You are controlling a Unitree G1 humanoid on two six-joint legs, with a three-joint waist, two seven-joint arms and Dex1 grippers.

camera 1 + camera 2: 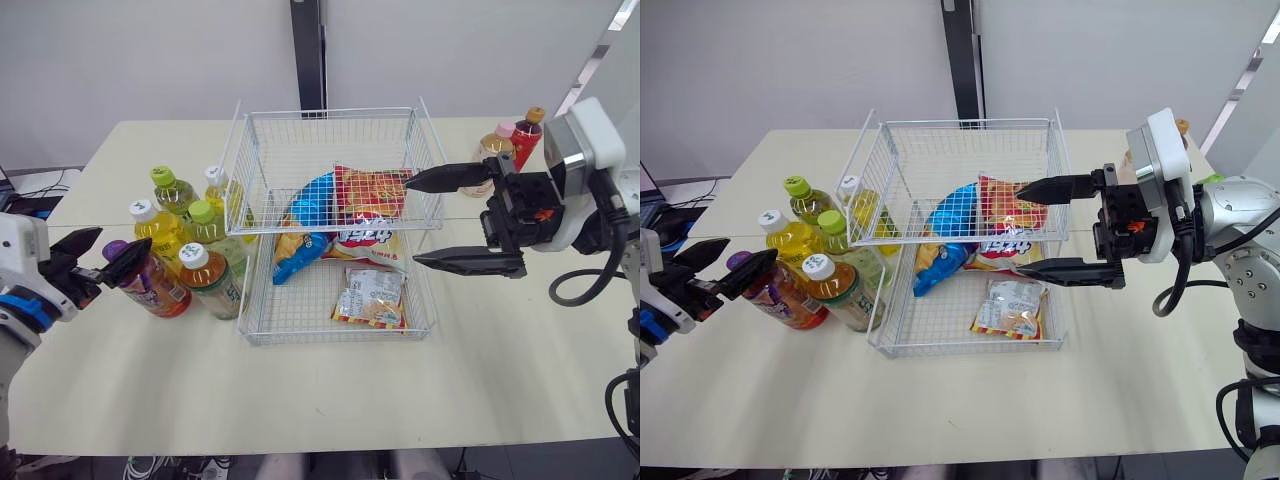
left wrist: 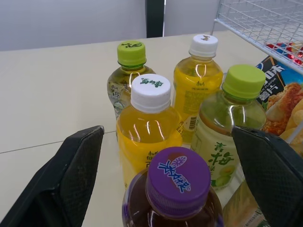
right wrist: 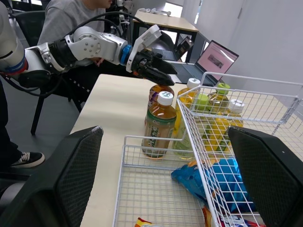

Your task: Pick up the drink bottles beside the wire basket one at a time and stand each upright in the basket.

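A pale surface carries a white wire basket holding snacks: a red crisp bag, a blue bag and a small packet. Six drink bottles stand upright in a cluster just beside the basket's left wall; two further bottles stand near its far right corner. The right claw hangs released and empty over the basket's right side. The left claw, also released, straddles the purple-capped bottle at the cluster's front. Whether its fingers touch the bottle is hard to tell.
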